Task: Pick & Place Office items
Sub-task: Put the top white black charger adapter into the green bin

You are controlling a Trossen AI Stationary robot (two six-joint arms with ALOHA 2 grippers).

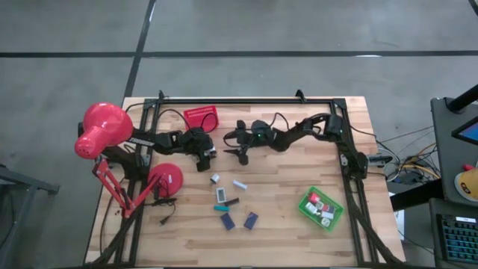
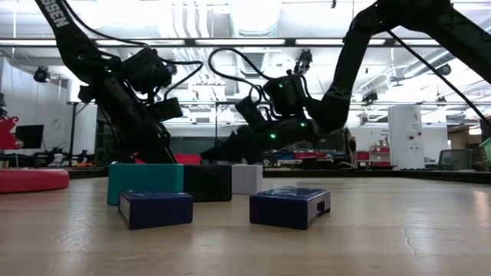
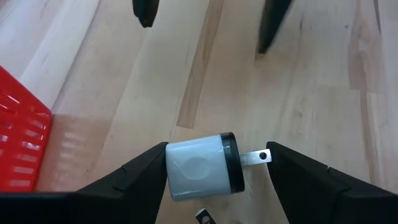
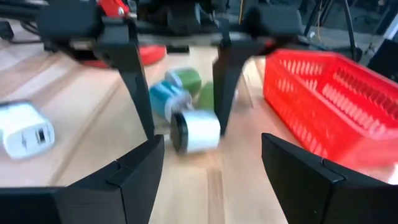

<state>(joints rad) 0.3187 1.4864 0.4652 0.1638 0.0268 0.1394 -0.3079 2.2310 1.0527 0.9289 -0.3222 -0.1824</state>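
left gripper jaws clamp a white plug adapter above bare wood, just beside the red tray. right gripper faces it, jaws apart, empty. other office items lie mid-table, open wood around them.

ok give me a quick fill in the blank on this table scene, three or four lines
1. The left claw holds a white plug adapter with a ____ band at one end.
2. Beside it lies a ____ tray, empty as far as can be seen.
3. The tray holding small items is ____.
4. The two nearest blocks in the low view are ____.

Missing: black; red; green; navy
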